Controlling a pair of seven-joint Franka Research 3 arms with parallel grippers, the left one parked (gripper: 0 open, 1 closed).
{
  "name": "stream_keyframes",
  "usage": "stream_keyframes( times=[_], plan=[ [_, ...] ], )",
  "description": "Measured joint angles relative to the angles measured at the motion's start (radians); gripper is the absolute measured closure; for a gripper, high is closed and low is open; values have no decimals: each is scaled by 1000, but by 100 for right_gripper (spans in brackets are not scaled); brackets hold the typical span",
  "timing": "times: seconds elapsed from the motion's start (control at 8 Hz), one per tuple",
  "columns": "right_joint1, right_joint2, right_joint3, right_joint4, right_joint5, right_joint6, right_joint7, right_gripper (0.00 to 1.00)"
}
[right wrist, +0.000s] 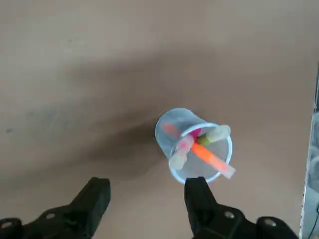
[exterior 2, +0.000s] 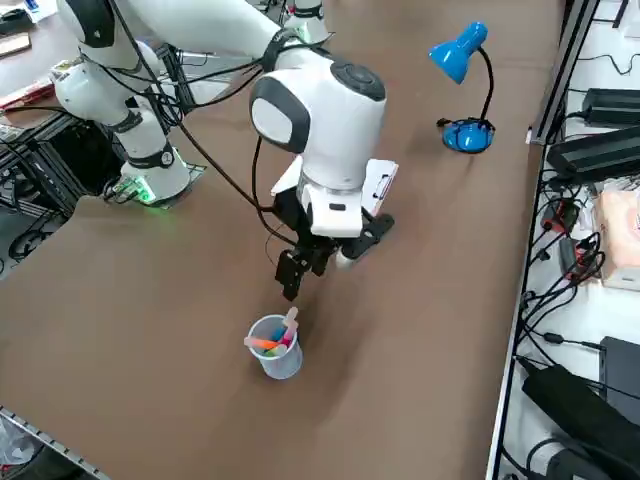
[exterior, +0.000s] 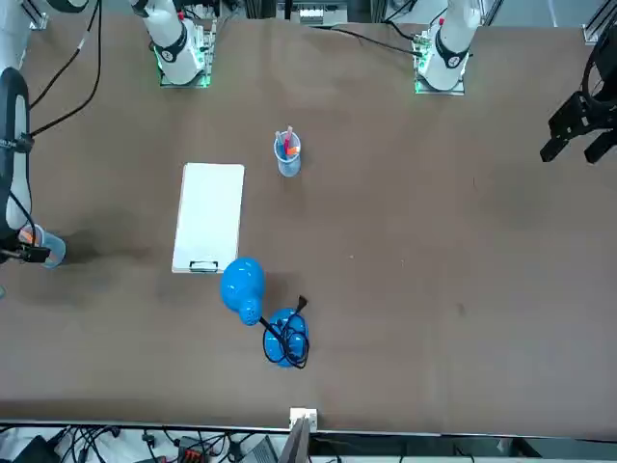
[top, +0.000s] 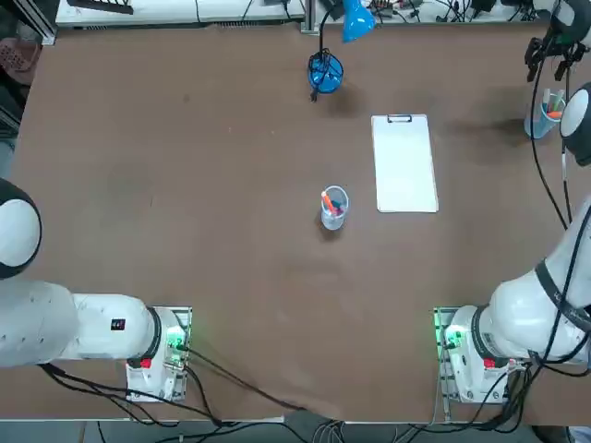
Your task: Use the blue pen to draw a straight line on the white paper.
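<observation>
My right gripper (right wrist: 147, 195) hangs open above the table's far right edge, nothing between its fingers. Just beyond its fingertips stands a clear cup (right wrist: 193, 144) holding orange and pink pens with pale caps; a blue one shows in it. From the right side, the gripper (exterior 2: 325, 258) is close above that cup (exterior 2: 275, 347). The white paper (top: 404, 163), clip at its far end, lies flat to the left of the gripper (top: 548, 61). A second clear cup (top: 333, 207) stands mid-table with an orange pen and a light-blue streak, possibly the blue pen; I cannot tell.
A blue desk lamp (top: 325, 72) with a black cord stands at the far middle of the table. Cables and boxes (exterior 2: 600, 150) crowd the ledge past the table's right edge. Green-lit arm bases (top: 452, 337) sit at the near edge.
</observation>
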Motion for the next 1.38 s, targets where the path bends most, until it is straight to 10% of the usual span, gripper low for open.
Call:
stream_keyframes(
  times=[1.38],
  plan=[
    [-63,76,-8,1,0,58,34,30]
  ],
)
